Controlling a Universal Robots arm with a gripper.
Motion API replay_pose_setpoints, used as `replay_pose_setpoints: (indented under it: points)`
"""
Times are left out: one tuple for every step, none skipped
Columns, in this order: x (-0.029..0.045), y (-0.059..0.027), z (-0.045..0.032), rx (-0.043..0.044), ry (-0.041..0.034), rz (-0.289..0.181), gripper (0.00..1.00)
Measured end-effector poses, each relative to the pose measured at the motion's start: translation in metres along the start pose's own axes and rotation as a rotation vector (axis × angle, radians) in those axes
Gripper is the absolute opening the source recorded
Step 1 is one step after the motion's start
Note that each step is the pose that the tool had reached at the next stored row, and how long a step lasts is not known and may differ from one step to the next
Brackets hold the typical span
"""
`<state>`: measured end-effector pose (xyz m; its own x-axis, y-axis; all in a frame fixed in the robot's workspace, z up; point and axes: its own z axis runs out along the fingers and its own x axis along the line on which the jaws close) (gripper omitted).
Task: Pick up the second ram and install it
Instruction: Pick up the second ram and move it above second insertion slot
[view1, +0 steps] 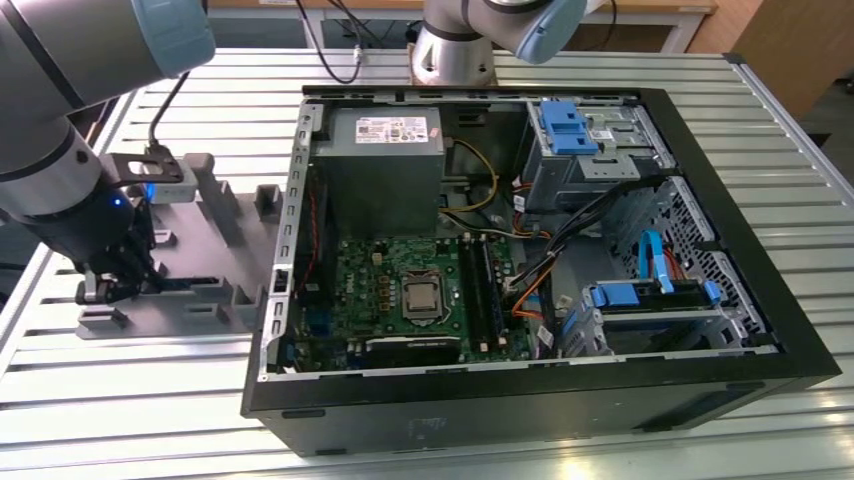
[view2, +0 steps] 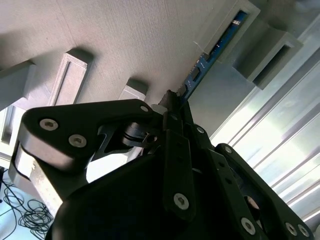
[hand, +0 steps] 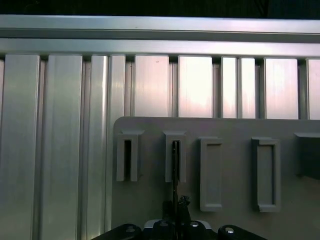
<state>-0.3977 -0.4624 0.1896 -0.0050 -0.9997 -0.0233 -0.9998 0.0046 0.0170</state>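
Second ram (view2: 212, 52) seated in grey fixture (view2: 125, 40) slot, hand (view2: 172, 100) clamped on it

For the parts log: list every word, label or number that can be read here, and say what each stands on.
Nothing can be quoted as it reads.
White label on the power supply: it carries print, but none of it is legible.
Motherboard: no marking can be read.
Second ram: dark chips show, with no readable print.
Grey fixture: it bears no text.

The second ram (view2: 214, 50) lies partly hidden in the fixture (view2: 125, 40).
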Motion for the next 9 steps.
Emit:
replay_pose_setpoints:
  points:
    - [0.0000, 0.0000, -0.0002, 0.0001, -0.0006, 0.000, 0.14]
    - [0.0000, 0.0000, -0.0005, 0.0000, -0.0010, 0.000, 0.14]
    - [0.0000, 0.0000, -0.0008, 0.0001, -0.0014, 0.000, 0.14]
    - [0.0000, 0.0000, -0.0011, 0.0002, -0.0017, 0.000, 0.14]
    - [-0.0001, 0.0000, -0.0015, 0.0002, -0.0019, 0.000, 0.14]
    - [-0.0001, 0.0000, -0.0017, 0.0002, -0.0020, 0.000, 0.14]
    - [-0.0001, 0.0000, -0.0018, 0.0002, -0.0020, 0.000, 0.14]
    - [-0.0001, 0.0000, -0.0021, 0.0002, -0.0020, 0.000, 0.14]
    - [-0.0001, 0.0000, -0.0023, 0.0001, -0.0020, 0.000, 0.14]
